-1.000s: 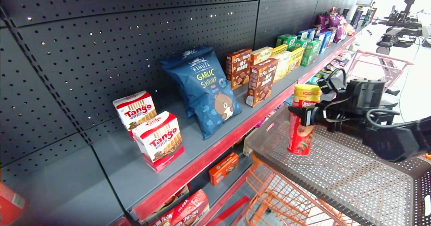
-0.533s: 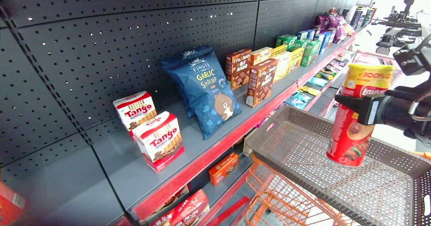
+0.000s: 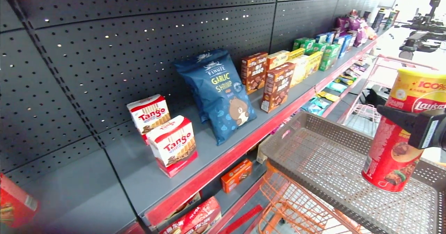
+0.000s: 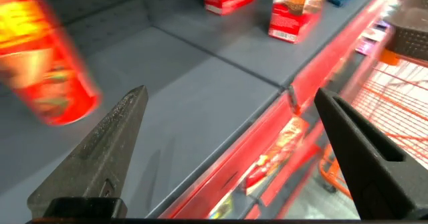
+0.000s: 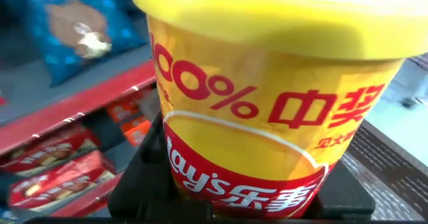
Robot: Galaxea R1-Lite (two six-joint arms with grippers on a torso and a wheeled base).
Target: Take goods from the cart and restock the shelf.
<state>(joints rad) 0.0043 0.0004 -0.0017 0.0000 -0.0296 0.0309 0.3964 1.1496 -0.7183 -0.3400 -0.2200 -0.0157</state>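
A red chip can (image 3: pixel 397 146) with a yellow lid hangs upright over the right side of the cart's grey perforated tray (image 3: pixel 324 157). My right gripper (image 3: pixel 404 120) is shut on its upper half. In the right wrist view the can (image 5: pixel 267 110) stands close up, clamped in the black gripper (image 5: pixel 234 194). My left gripper (image 4: pixel 227 144) is open with nothing between its fingers, above a bare stretch of the grey shelf (image 4: pixel 194 97). Another red can (image 4: pixel 47 63) stands on that shelf close to it. The shelf (image 3: pixel 139 181) has a red front edge.
Two Tango boxes (image 3: pixel 170 146), a blue shrimp-chip bag (image 3: pixel 223 94) and brown boxes (image 3: pixel 277 85) stand along the shelf, with more boxes farther right. Bare shelf (image 3: pixel 69 195) lies left of the Tango boxes. An orange cart basket (image 3: pixel 296 206) hangs under the tray; a pink cart (image 3: pixel 379 87) stands behind.
My right gripper has carried the chip can from the tray's left part to the right and nearer to the head camera. The head view itself has shifted slightly.
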